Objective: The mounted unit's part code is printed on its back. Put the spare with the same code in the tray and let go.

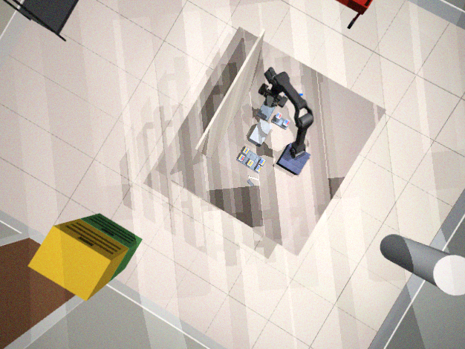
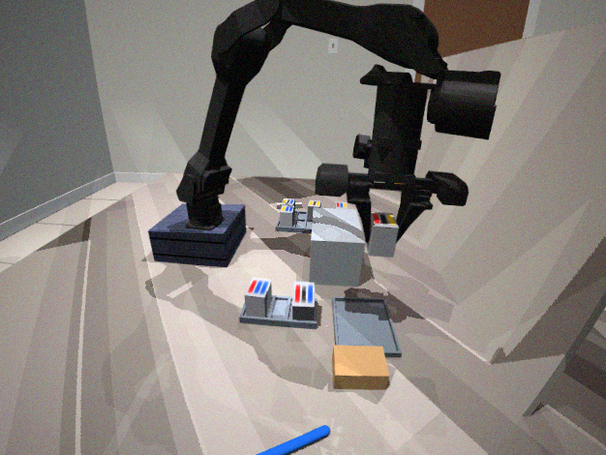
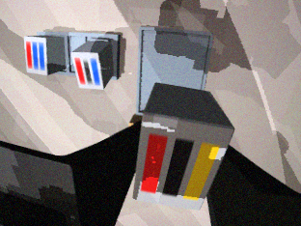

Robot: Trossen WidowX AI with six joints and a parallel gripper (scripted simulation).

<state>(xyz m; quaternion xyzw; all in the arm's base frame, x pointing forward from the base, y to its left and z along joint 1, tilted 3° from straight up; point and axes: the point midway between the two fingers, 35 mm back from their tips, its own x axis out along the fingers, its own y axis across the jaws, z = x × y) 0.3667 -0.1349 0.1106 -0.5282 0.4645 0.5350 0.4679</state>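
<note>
Nearest the front edge of the floor area, seen from the exterior camera, lies a blue rod, and just beyond it an orange block butts against the near end of the grey tray. Nothing sits in the tray. Left of the tray, a small rack carries two spares: one striped red, blue, blue and one striped red, black, blue.

Behind the tray stands the grey mounted unit. Above and just right of it, the claw is clamped on a spare block striped red, black, yellow, held clear of the floor. From the wrist camera, this block hangs over the near end of the tray.

Farther back sits a second rack of spares, left of the unit, and the arm's dark blue base toward the left edge.
</note>
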